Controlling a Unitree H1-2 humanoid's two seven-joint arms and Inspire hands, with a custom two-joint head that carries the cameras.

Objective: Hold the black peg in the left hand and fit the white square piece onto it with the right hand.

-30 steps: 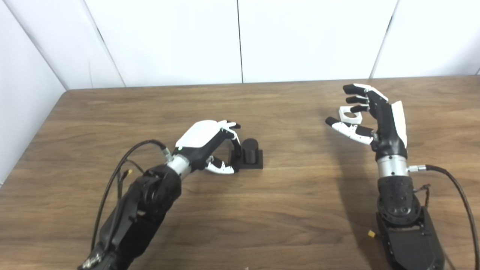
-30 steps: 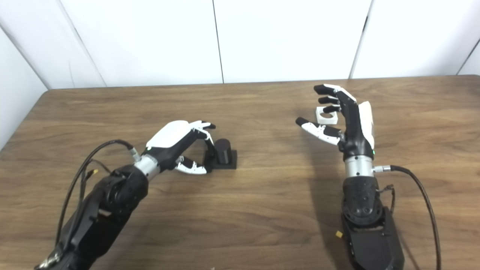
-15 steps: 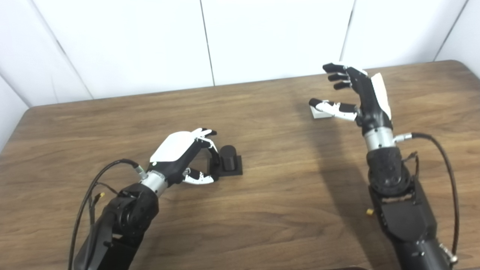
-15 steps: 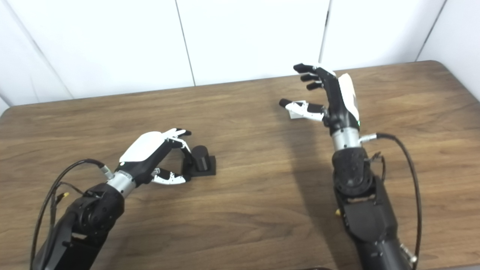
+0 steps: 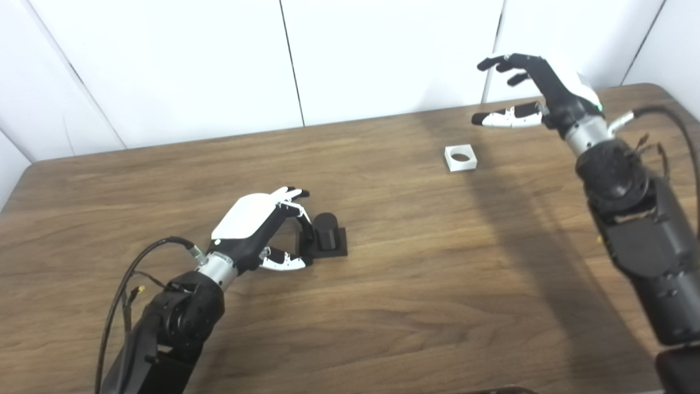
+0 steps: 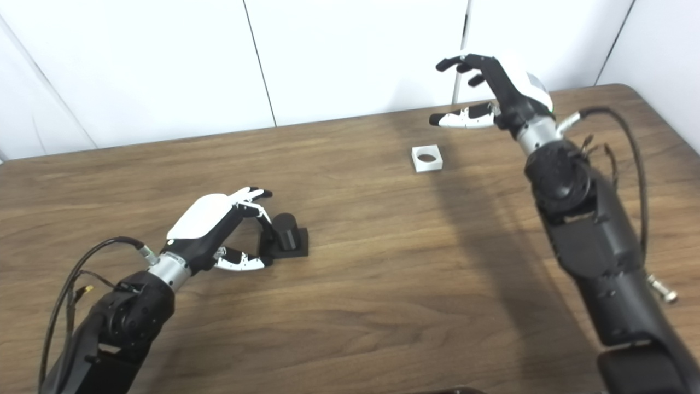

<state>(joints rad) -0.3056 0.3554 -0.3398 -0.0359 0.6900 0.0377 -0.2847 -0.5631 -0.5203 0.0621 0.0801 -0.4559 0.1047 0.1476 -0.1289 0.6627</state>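
Wood: a brown grained table [image 5: 415, 306] fills my view, its near part bare between my two arms.
Room: white wall panels [image 5: 383, 54] with dark seams stand behind the table's far edge.
Edges: the far edge runs along the wall; the far right corner is rounded and sits just beyond my right forearm; the left edge shows at the far left of the left eye view.
Black peg [image 5: 327, 239]: upright on its square black base, left of centre, resting on the table.
My left hand [image 5: 257, 224]: low over the table just left of the peg, fingers curled toward it with the thumb underneath; the tips sit at the base's left side, but I cannot tell whether they touch it. It grips nothing that I can see.
White square piece [image 5: 460, 157]: flat on the table toward the far right, its round hole facing up, well apart from the peg.
My right hand [image 5: 533, 90]: raised above the far edge, beyond and to the right of the white piece, fingers spread and thumb stretched out to the left, empty.
Open room: a wide bare stretch of wood lies between peg and white piece.
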